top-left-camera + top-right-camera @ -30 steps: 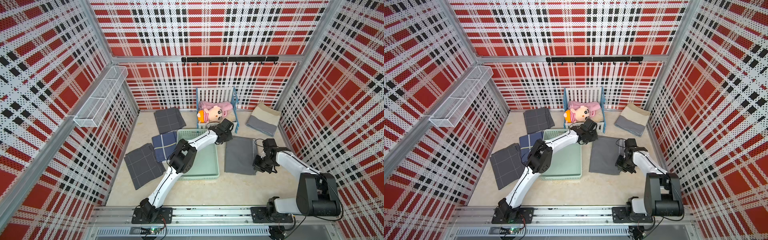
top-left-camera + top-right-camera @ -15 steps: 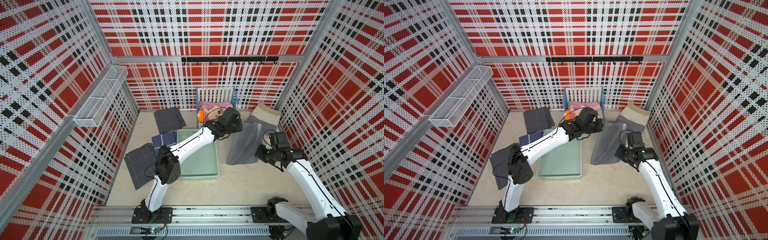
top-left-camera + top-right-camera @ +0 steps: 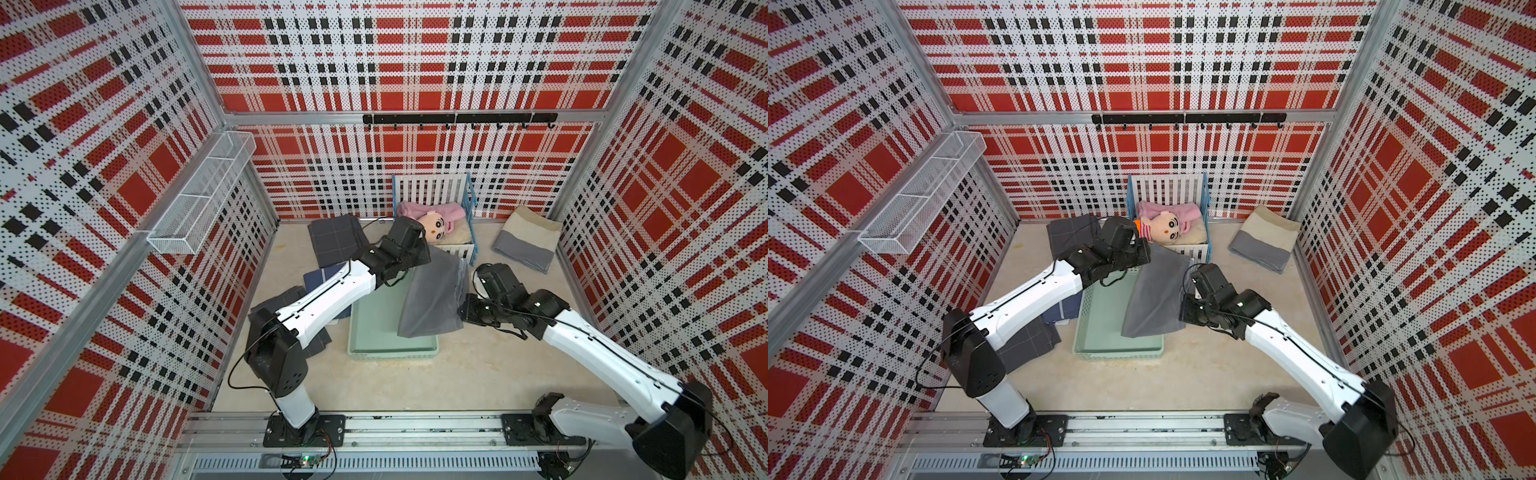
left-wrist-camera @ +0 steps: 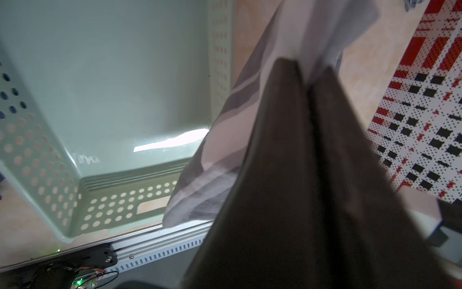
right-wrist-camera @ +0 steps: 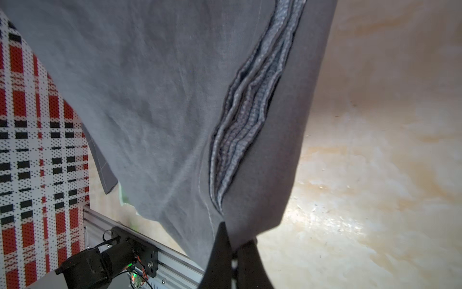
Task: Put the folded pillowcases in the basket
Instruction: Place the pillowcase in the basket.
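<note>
At mid-table, the right gripper (image 3: 462, 312) is clamped on the near right corner of the grey folded pillowcase (image 3: 432, 297). The pillowcase is held up over the right side of the mint basket (image 3: 390, 354), with its long axis running front to back along the basket's length. The left gripper (image 3: 427, 254) is pinched tight on its far left corner. At the table's back edge, the toy crib (image 3: 428, 189) holds 1 doll (image 3: 435, 226) and a pink blanket (image 3: 411, 210).
</note>
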Controlling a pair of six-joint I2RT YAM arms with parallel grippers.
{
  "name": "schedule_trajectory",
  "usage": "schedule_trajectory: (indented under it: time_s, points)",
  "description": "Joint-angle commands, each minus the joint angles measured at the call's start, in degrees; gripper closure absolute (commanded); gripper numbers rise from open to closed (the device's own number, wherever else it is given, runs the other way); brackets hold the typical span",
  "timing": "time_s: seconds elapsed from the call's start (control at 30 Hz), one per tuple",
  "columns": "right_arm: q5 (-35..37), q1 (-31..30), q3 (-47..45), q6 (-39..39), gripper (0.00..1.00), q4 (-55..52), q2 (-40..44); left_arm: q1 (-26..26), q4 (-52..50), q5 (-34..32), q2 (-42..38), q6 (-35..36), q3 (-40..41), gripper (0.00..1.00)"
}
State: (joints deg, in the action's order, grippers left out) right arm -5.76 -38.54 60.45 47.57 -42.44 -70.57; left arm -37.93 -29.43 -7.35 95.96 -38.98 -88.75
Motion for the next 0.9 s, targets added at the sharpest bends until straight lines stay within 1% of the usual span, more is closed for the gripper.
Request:
schedule_trajectory:
  time_s: [0.0,0.2,0.43,0.57,0.87]
  points:
    - [2.0,-3.1,3.9,1.8,1.0,5.5,-3.3,2.5,0.8,-1.3,-3.9,2.8,1.9,1.0]
    - [-1.2,-5.9,8.8,-0.3,1.0,8.1,-12.6,7.0,0.5,-2.1,-6.4,1.8,8.4,1.0]
    - [-3.1,-8.2,12.7,-3.4,1.0,9.3,-23.4,11.0,0.5,-2.7,-4.6,2.5,11.9,1.0]
    - [-2.5,-9.2,12.0,-3.4,1.0,9.2,-26.2,11.6,0.5,-2.3,-2.2,2.9,12.8,1.0]
    - [-1.8,-9.3,8.8,-2.8,1.0,8.9,-26.9,11.6,0.4,-2.9,2.4,1.9,15.5,1.0]
